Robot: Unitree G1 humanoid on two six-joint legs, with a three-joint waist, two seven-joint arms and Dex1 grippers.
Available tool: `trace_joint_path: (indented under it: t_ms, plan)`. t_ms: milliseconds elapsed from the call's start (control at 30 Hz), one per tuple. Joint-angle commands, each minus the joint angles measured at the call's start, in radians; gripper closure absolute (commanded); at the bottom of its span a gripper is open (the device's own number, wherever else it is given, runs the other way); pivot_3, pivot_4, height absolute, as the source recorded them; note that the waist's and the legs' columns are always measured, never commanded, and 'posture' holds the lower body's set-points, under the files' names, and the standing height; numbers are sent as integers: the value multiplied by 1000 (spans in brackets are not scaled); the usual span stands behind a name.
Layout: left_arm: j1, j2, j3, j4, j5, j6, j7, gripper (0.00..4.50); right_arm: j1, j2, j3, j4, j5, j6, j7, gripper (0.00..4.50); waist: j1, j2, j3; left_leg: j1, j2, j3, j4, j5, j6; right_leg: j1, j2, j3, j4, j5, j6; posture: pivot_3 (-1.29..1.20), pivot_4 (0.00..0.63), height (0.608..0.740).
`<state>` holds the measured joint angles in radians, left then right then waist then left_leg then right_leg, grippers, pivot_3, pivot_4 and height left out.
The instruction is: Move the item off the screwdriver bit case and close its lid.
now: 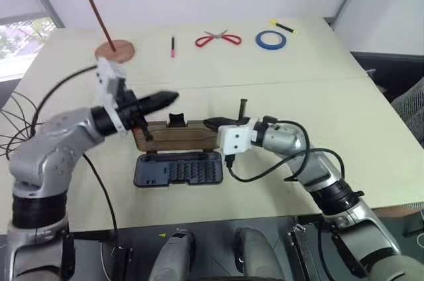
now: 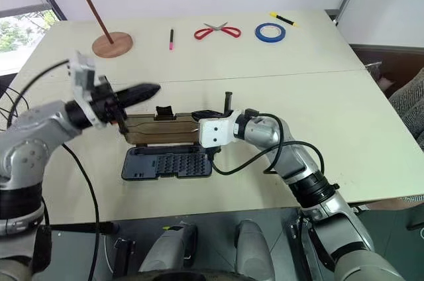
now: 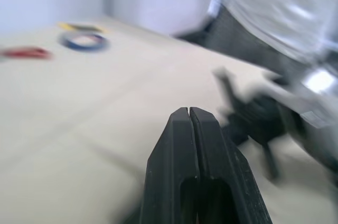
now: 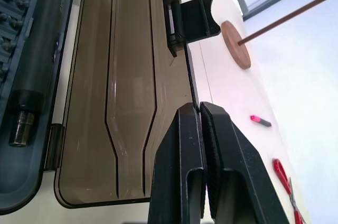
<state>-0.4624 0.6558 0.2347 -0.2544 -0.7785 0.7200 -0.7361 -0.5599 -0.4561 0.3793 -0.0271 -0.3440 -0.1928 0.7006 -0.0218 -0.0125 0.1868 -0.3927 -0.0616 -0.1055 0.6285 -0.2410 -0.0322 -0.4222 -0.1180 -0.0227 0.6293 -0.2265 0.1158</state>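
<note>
The screwdriver bit case (image 1: 177, 169) lies open near the table's front edge, with rows of bits in its dark base. Its brown lid (image 1: 180, 136) stands raised on edge behind the base, the black latch tab (image 4: 193, 20) on top. My right gripper (image 1: 209, 122) is shut, its tips against the lid's free edge at the right end, also seen in the right wrist view (image 4: 198, 106). My left gripper (image 1: 171, 98) is shut and empty, hanging in the air above the lid's left end. Thin black wire hoops of the item (image 1: 12, 118) show at the far left, off the case.
A reddish-brown stand (image 1: 114, 49) rises at the back left. Along the far side lie a pink pen (image 1: 173, 46), red scissors (image 1: 218, 38), a blue tape roll (image 1: 271, 39) and a yellow-black marker (image 1: 283, 26). Bare table stretches to the right.
</note>
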Motion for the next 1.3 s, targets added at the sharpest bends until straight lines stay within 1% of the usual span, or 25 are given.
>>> trace_joint_path:
  t_ms: [33, 200, 400, 533, 700, 1067, 1167, 1200, 1233, 1300]
  plan:
    - [-1, 10, 29, 43, 49, -51, 17, 4500, -18, 12, 2, -17, 9, -25, -2, 4488, 2, 0, 0, 0, 0, 0, 0, 0, 0, 0, 0, 0, 0, 0, 0, 0, 150, 740]
    - [39, 15, 39, 200, 138, -144, 5, 4500, -20, 13, 1, -14, 8, -29, 2, 4488, 1, 0, 0, 0, 0, 0, 0, 0, 0, 0, 0, 0, 0, 0, 0, 0, 150, 740]
    - [82, 25, 40, 299, 176, -187, -46, 4500, -20, 13, 0, -15, 6, -27, 3, 4488, 5, 0, 0, 0, 0, 0, 0, 0, 0, 0, 0, 0, 0, 0, 0, 0, 150, 740]
    - [116, 23, 22, 314, 178, -181, -92, 4500, -20, 11, -3, -15, 6, -26, 3, 4488, 4, 0, 0, 0, 0, 0, 0, 0, 0, 0, 0, 0, 0, 0, 0, 0, 150, 740]
    - [137, 19, 4, 303, 158, -132, -142, 4500, -21, 8, -2, -18, 2, -17, 10, 4488, 5, 0, 0, 0, 0, 0, 0, 0, 0, 0, 0, 0, 0, 0, 0, 0, 150, 740]
    - [137, 11, -3, 300, 174, -132, -146, 4500, -23, 6, -1, -14, -1, -17, 16, 4488, 5, 0, 0, 0, 0, 0, 0, 0, 0, 0, 0, 0, 0, 0, 0, 0, 150, 740]
    - [137, 11, -4, 302, 178, -137, -146, 4500, -28, 5, -1, -10, -5, -16, 15, 3573, 5, 0, 0, 0, 0, 0, 0, 0, 0, 0, 0, 0, 0, 0, 0, 0, 150, 740]
    - [138, 10, -6, 301, 181, -138, -147, 4500, -30, 1, -2, -10, -6, -15, 19, 3073, 5, 0, 0, 0, 0, 0, 0, 0, 0, 0, 0, 0, 0, 0, 0, 0, 150, 740]
    - [138, 9, -8, 301, 182, -140, -147, 4500, -34, -3, -3, -10, -7, -15, 22, 2444, 5, 0, 0, 0, 0, 0, 0, 0, 0, 0, 0, 0, 0, 0, 0, 0, 150, 740]
    - [138, 6, -10, 299, 184, -140, -149, 4500, -41, -12, -6, -12, -10, -10, 30, 1537, 5, 0, 0, 0, 0, 0, 0, 0, 0, 0, 0, 0, 0, 0, 0, 0, 150, 740]
